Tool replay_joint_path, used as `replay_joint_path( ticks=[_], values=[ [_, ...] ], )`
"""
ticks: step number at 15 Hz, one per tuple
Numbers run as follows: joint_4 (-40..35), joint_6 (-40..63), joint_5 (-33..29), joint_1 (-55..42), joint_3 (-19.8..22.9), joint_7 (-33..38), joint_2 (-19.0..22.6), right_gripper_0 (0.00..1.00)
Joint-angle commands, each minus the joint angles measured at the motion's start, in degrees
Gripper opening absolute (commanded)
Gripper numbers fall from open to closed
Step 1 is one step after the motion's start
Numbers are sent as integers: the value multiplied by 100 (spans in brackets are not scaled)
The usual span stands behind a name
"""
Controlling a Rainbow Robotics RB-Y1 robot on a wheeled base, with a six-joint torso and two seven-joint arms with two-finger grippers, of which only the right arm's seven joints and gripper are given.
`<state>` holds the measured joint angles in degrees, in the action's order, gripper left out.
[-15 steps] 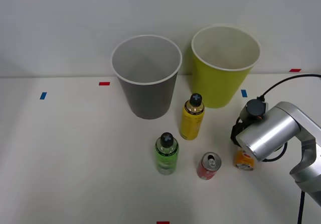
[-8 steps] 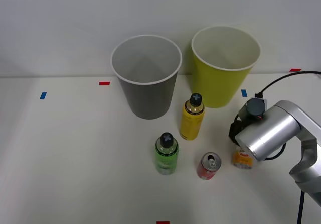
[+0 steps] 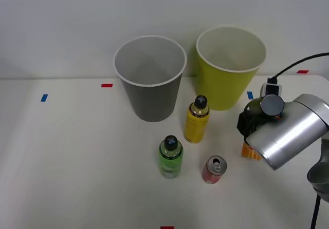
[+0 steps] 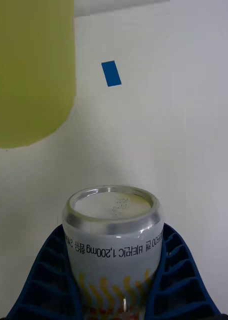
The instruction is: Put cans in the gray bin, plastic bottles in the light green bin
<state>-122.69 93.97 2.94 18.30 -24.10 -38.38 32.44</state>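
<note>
The right claw [image 4: 114,295] is closed on the white-and-orange container [image 4: 112,240], its blue fingers [image 4: 181,280] pressed against both sides. It holds the container just right of the light green bin [image 3: 229,67], near the red can [image 3: 213,169] on the tabletop [image 3: 77,162].

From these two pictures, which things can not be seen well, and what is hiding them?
- White-and-orange container: in the front view the right arm covers it except an orange sliver; in the wrist view its lower part is cut by the picture edge.
- Right claw: the front view hides it behind the arm's silver housing.
- Light green bin: the wrist view crops it, rim unseen.
- Gray bin floor: too steep to see.
</note>
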Motion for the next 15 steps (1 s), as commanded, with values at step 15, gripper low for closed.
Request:
replay_joint_path(
  ticks=[15],
  values=[
    [-677,-3069,1648,-151,2472,226,658,18]
  ],
)
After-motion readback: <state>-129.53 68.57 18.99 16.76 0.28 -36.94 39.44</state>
